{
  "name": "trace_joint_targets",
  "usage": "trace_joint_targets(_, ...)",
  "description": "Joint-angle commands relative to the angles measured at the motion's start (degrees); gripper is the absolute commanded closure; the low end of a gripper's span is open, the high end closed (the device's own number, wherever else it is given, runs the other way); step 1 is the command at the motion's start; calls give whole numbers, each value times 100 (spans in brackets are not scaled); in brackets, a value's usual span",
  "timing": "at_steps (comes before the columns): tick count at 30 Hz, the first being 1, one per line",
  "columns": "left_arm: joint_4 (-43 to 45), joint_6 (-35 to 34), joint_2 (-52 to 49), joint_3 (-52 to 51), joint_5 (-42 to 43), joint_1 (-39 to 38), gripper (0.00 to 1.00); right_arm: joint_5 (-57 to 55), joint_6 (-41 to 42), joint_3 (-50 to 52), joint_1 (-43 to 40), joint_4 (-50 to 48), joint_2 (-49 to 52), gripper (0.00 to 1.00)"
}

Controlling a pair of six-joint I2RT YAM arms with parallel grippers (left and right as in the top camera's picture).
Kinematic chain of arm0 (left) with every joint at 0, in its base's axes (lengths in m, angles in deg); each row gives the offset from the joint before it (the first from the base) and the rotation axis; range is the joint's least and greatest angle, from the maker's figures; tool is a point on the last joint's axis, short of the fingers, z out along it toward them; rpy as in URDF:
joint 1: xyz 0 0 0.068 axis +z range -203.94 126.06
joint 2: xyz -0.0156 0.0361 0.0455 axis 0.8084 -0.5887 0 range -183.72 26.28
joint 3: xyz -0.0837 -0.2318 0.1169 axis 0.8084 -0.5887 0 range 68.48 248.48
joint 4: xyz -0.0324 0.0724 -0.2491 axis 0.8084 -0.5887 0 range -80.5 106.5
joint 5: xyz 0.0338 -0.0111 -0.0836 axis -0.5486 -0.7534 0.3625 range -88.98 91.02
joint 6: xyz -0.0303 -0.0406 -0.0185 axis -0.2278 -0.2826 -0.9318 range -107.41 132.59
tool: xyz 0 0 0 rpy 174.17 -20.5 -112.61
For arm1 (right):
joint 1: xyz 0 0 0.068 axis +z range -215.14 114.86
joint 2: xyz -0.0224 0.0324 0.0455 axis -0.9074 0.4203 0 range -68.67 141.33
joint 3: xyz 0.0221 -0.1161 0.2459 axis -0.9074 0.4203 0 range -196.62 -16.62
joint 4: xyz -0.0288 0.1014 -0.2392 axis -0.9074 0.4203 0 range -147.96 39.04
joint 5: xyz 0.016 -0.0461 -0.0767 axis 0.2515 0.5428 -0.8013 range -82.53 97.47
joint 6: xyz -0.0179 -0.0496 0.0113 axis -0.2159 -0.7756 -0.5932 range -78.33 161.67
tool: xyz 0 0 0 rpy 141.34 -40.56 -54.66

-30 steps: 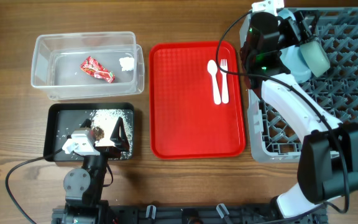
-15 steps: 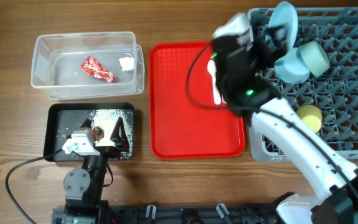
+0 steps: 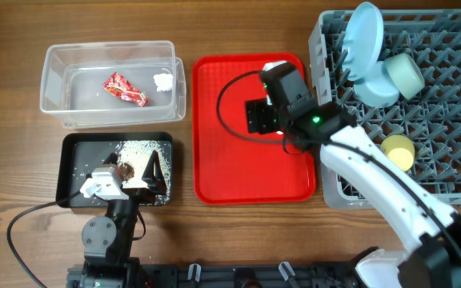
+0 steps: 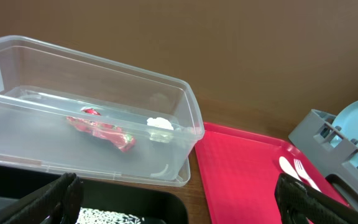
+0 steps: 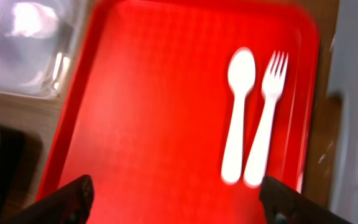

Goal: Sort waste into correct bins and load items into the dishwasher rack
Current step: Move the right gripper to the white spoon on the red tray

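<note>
White spoon and fork lie side by side at one o'clock from the right gripper's spread fingers, long axes running twelve-to-six.

Wooden table: clear tub, black tray, red tray, grey rack.

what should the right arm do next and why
Probably ease the right gripper toward the white spoon and lower onto it: spoon and fork lie side by side on the red tray, not yet in the dishwasher rack, and the jaws stand open, empty.
</note>
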Motion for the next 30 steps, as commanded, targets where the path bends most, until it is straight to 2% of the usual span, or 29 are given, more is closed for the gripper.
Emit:
trace_joint_targets(1, -35, 76, 42, -4, 50, 46, 0, 389, 693, -24, -280, 17, 708, 20)
trace_joint_targets(10, -35, 76, 42, -4, 50, 46, 0, 442, 601, -24, -844, -1054, 2000, 26)
trace_joint_targets(15, -35, 76, 42, -4, 50, 46, 0, 686, 227, -24, -896, -1231, 2319, 39)
trace_joint_targets(18, -35, 76, 42, -4, 50, 46, 0, 680, 227, -24, -890, -1228, 2494, 42)
trace_joint_targets(21, -35, 76, 42, -4, 50, 46, 0, 664, 229, -24, -892, -1204, 2680, 49)
trace_joint_targets(22, -33, 76, 42, -4, 50, 46, 0, 664, 229, -24, -892, -1204, 2739, 54)
trace_joint_targets(24, -35, 76, 42, -4, 50, 46, 0, 667, 227, -24, -890, -1187, 2767, 71)
trace_joint_targets(25, -33, 76, 42, -4, 50, 46, 0, 667, 229, -24, -890, -1185, 2765, 73)
trace_joint_targets(30, -35, 76, 42, -4, 50, 46, 0, 601, 225, -37, -890, -1233, 2614, 75)
